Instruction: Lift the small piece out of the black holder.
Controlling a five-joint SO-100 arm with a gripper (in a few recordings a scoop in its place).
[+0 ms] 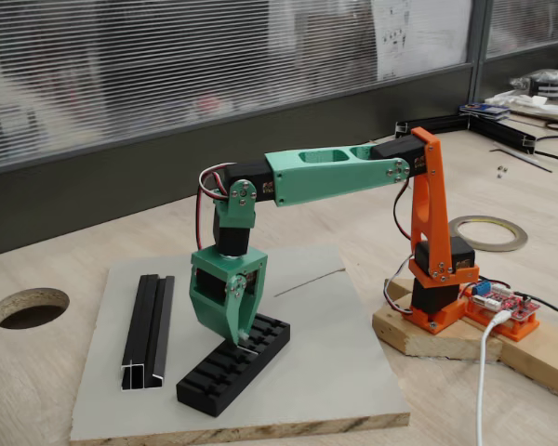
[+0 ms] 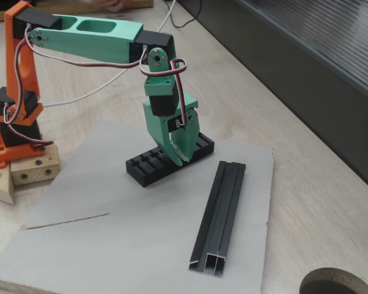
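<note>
The black holder [image 1: 234,363] [image 2: 148,166] lies slantwise on the grey board, its slotted top facing up. My green gripper [image 1: 245,340] [image 2: 183,159] points straight down onto the holder's far half. Its two fingertips meet at the slots. A tiny pale glint between the tips in a fixed view is the small piece [image 1: 250,347], pinched there and still down at the holder's top. In the other fixed view the fingers hide it.
A longer black grooved rail [image 1: 148,332] [image 2: 219,215] lies on the same grey board [image 1: 325,372] [image 2: 110,245] beside the holder. The arm's orange base [image 1: 434,279] [image 2: 15,116] stands on a wooden block off the board. A round hole [image 1: 30,307] is cut in the table.
</note>
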